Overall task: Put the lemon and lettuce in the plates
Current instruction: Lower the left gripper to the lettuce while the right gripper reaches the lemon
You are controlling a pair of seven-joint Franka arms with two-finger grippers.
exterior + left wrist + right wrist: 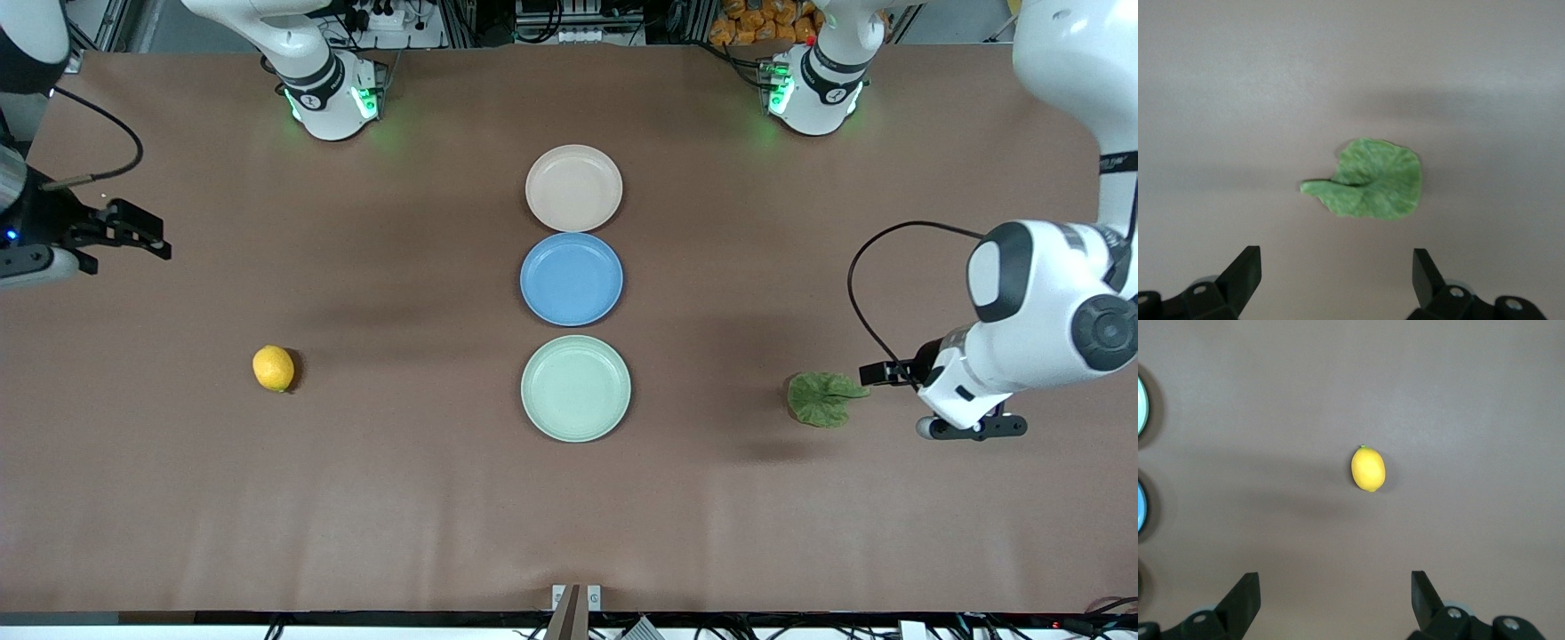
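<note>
Brown matte table (356, 498) fills the scene, both robot bases along its top edge in the front view; the left arm folds down at its own end of the table, its left gripper (1337, 273) hanging in the air over bare table just beside the lettuce (823, 398), jaws spread wide with nothing between them; over at the other end, the right arm reaches in from the edge, its right gripper (1335, 597) up over bare table well apart from the lemon (274, 368), jaws likewise spread and empty; now the count: one lemon, lying alone on the table toward the right arm's end; one lettuce leaf, flat on the table toward the left arm's end; three plates in a line down the middle, the beige-pink plate (573, 188) nearest the bases, the blue plate (571, 278) between, the mint green plate (575, 388) nearest the front camera; all three plates bare.
</note>
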